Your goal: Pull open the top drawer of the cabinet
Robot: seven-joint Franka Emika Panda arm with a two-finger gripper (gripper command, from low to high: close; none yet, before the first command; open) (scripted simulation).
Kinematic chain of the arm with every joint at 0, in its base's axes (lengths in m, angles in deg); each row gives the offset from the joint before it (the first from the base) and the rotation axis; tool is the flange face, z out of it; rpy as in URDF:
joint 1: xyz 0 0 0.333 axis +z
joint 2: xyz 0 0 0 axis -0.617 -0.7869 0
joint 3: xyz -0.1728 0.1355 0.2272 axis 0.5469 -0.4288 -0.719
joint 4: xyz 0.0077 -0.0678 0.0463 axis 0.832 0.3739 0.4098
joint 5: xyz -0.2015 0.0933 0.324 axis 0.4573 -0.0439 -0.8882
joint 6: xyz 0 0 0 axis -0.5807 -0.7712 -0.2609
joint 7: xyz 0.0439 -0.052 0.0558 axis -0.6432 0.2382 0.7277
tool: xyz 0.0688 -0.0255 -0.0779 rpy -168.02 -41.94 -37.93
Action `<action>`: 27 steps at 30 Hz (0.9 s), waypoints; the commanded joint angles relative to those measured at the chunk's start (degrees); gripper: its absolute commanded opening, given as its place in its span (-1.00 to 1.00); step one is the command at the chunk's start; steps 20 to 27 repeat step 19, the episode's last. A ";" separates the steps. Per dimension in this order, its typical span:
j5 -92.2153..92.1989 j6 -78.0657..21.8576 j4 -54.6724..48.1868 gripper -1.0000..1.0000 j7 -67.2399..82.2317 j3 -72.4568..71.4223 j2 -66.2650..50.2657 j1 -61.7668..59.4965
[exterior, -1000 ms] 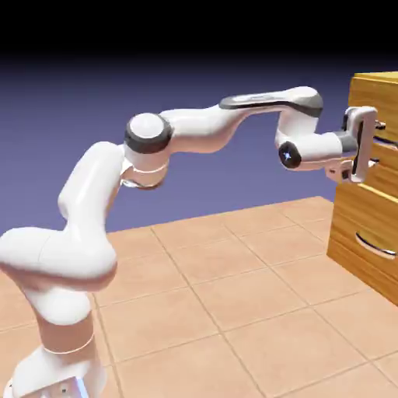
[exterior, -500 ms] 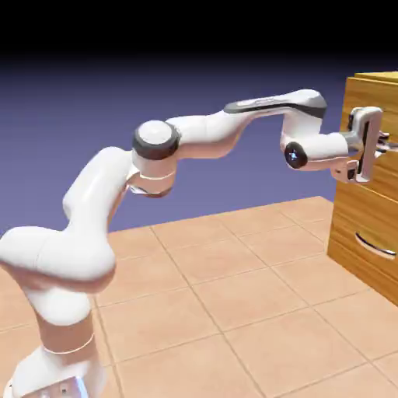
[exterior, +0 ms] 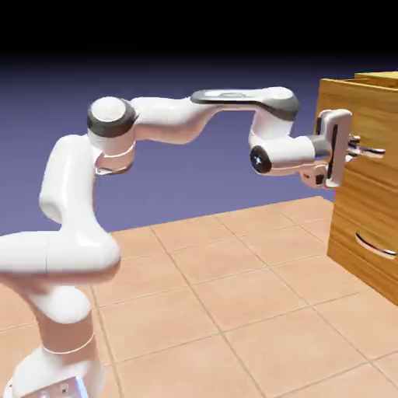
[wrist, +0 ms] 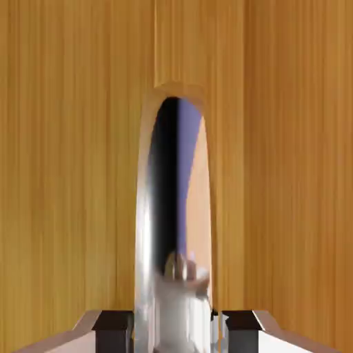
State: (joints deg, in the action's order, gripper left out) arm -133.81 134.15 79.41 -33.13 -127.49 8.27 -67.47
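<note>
In the exterior view, the top drawer (exterior: 361, 116) had come out from the cabinet (exterior: 377, 75) toward the arm, so the pull was working. In the hand view, the gripper (wrist: 176, 334) pinched the drawer's silver handle (wrist: 172, 227).

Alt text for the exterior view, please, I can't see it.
White robot arm with its gripper closed on the silver handle of the top drawer, which stands partly open from the honey-brown wooden cabinet. A lower drawer's curved handle shows below; tiled floor, dark blue-violet backdrop.
</note>
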 commanded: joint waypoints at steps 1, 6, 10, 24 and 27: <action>-0.04 -0.49 2.08 -1.00 0.42 1.22 -0.33 1.93; -0.06 -2.76 12.40 -1.00 2.04 8.01 -1.20 12.11; 0.43 -4.12 20.22 -1.00 2.43 13.81 -0.71 20.42; 2.13 -5.16 31.67 1.00 1.63 22.71 2.19 33.16; 2.13 -5.16 31.67 1.00 1.63 22.71 2.19 33.16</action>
